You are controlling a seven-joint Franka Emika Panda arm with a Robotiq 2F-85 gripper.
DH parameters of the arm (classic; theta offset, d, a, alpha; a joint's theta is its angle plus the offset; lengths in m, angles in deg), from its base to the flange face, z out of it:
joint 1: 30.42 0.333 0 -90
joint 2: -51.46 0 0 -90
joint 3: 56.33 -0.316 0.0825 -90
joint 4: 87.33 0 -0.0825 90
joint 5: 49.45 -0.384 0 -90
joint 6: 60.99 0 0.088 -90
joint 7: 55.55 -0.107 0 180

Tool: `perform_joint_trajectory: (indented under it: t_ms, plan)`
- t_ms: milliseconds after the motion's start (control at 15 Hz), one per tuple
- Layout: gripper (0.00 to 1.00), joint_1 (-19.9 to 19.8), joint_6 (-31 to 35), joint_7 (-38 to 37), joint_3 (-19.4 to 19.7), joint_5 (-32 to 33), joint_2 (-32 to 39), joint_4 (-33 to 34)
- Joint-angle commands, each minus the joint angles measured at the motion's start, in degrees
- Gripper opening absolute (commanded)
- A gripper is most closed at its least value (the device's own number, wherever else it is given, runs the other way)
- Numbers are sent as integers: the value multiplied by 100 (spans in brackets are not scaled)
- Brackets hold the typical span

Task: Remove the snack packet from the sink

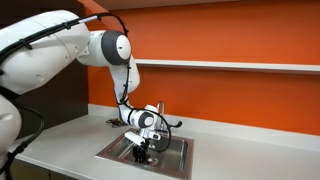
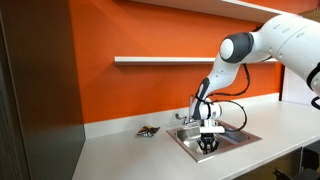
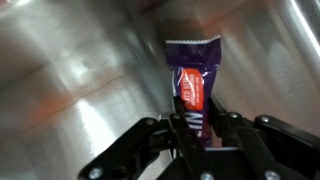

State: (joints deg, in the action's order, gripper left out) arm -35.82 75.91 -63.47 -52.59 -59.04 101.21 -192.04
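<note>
A purple snack packet (image 3: 192, 85) with a red and white label lies against the shiny steel wall of the sink (image 3: 70, 80). In the wrist view my gripper (image 3: 200, 125) has its two black fingers on both sides of the packet's lower end, still closing on it. In both exterior views the gripper (image 1: 141, 152) (image 2: 208, 146) reaches down into the sink basin (image 1: 176, 166) (image 2: 241, 139), and the packet is hidden behind the fingers there.
The sink is set in a grey countertop (image 1: 70, 135) (image 2: 130, 155) against an orange wall. A small dark object (image 2: 148, 131) lies on the counter beside the sink. A shelf (image 2: 165, 60) (image 1: 240, 66) runs along the wall above.
</note>
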Motion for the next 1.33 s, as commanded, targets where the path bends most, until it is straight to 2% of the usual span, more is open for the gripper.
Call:
perform_joint_trajectory:
  t_ms: [0,333,1267]
  plan:
    - [7,-109,-53,14,-100,-123,133,193]
    - [7,-92,-93,11,-86,-101,103,208]
    - [7,93,-749,-112,168,201,-793,2]
